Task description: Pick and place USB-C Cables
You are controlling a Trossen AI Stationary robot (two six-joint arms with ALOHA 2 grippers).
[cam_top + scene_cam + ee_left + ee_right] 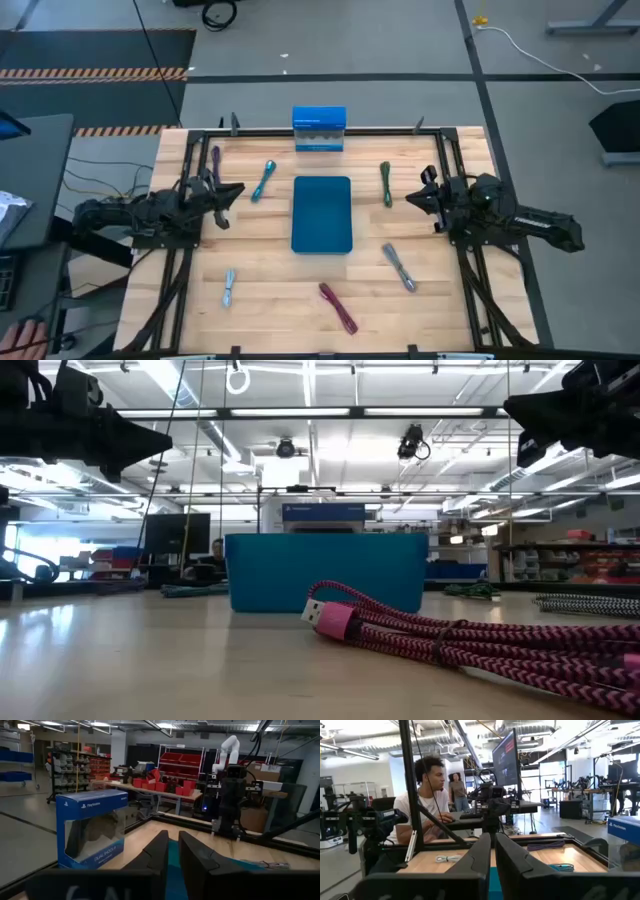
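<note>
High view: all six USB-C Cables lie scattered on the table around the teal bin, none placed. Left gripper and right gripper hover, empty.
Wrist views: fingers nearly pressed together on both.

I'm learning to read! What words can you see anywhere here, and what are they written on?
"PlayStation": on the top strip of the blue box.
"DUALSHOCK 4": seemingly, slanted along the box's lower front; too blurred to be sure.
Small print on the box in the high view: too small to read.
Nothing else is readable.
</note>
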